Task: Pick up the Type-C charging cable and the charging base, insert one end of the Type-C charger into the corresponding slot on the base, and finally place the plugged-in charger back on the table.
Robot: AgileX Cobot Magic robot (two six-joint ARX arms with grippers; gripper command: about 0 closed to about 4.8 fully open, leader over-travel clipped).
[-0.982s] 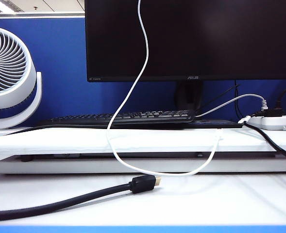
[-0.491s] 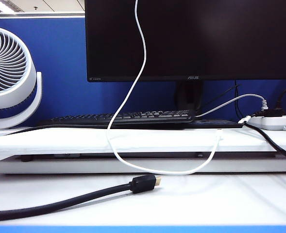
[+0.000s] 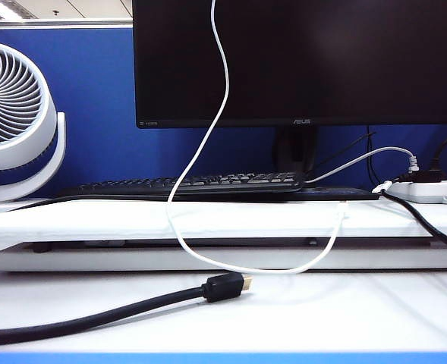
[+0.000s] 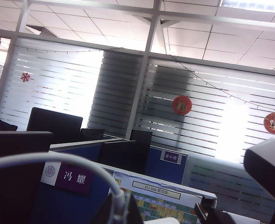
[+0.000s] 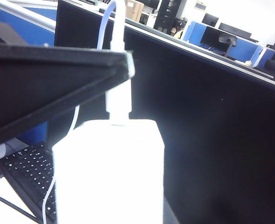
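Note:
The white Type-C charging cable (image 3: 225, 98) hangs down from above the exterior view and loops onto the table (image 3: 322, 311). Neither gripper shows there. In the left wrist view my left gripper (image 4: 120, 203) is shut on the cable's plug, and the cord (image 4: 44, 159) arcs away from it. In the right wrist view the white charging base (image 5: 109, 172) fills the foreground and hides my right gripper's fingers, which hold it. The plug (image 5: 117, 100) stands on the base's top face, under the left gripper's black finger (image 5: 58, 79). How deep the plug sits cannot be told.
A thick black cable with a gold-tipped plug (image 3: 225, 287) lies on the near table. On the raised white platform (image 3: 94, 220) sit a black keyboard (image 3: 208, 184), a monitor (image 3: 299, 61) and a power strip (image 3: 428, 189). A white fan (image 3: 14, 114) stands at the left.
The upper part of the hanging cable has swayed slightly to the left. Nothing else has visibly moved.

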